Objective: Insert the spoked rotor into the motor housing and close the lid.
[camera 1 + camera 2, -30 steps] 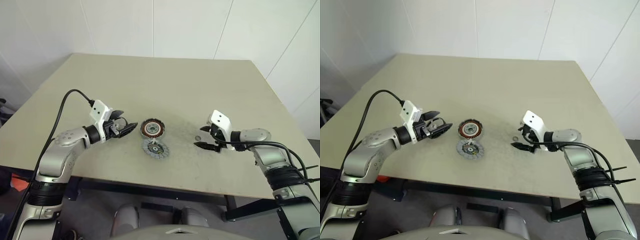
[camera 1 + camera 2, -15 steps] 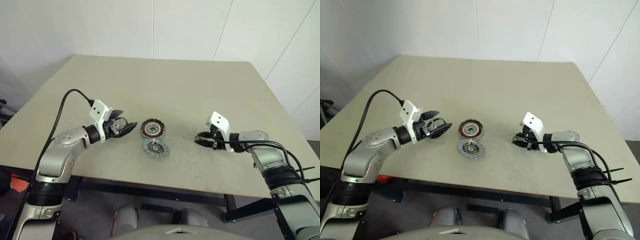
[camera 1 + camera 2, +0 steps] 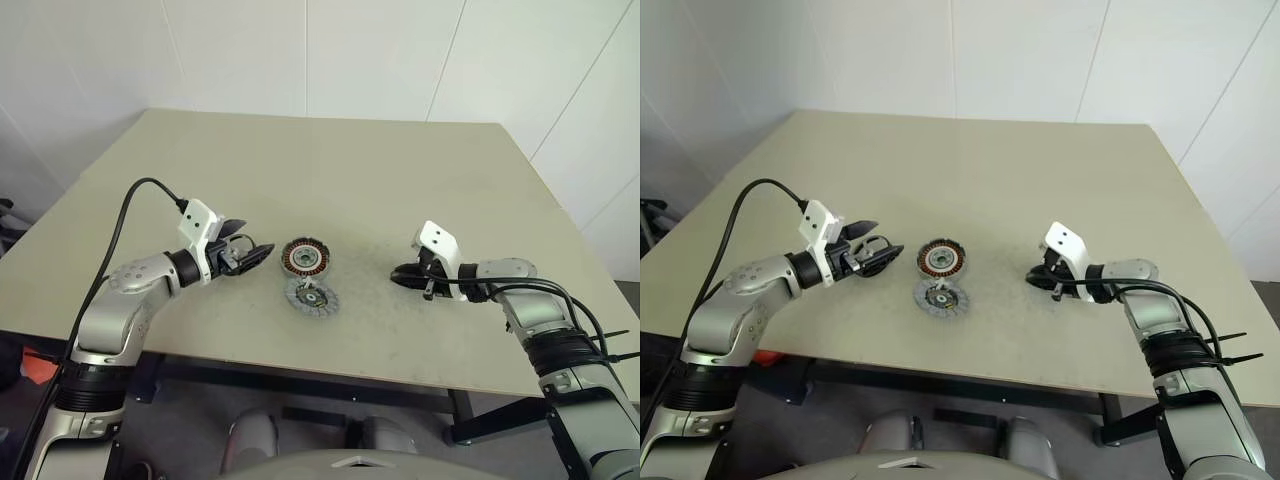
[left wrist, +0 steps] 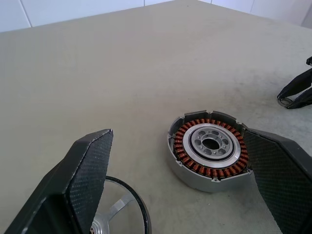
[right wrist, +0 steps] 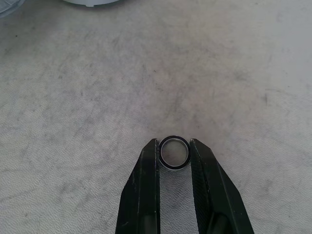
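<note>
The motor housing point(image 3: 304, 257), round with copper windings around a pale centre, lies near the table's middle. It also lies just beyond the tips of my open left gripper point(image 4: 178, 134), and is not gripped. The spoked rotor point(image 3: 311, 297), an open wheel, lies left of it, and its dark rim point(image 4: 139, 214) sits beside one left finger. My left gripper point(image 3: 252, 255) hovers left of the housing. Off to the right, my right gripper point(image 5: 174, 144) is shut on a small metal ring point(image 5: 174, 152) resting on the table. The lid, a flat grey disc, lies just in front of the housing.
The beige table point(image 3: 330, 170) stretches wide and bare behind the parts. Its front edge point(image 3: 330, 372) runs close below the lid. The tabletop is scuffed grey around the right gripper point(image 3: 400, 276). White walls stand beyond the table.
My right gripper has shut on the small ring that lay between its open fingers. The left arm, housing and rotor have not moved.
</note>
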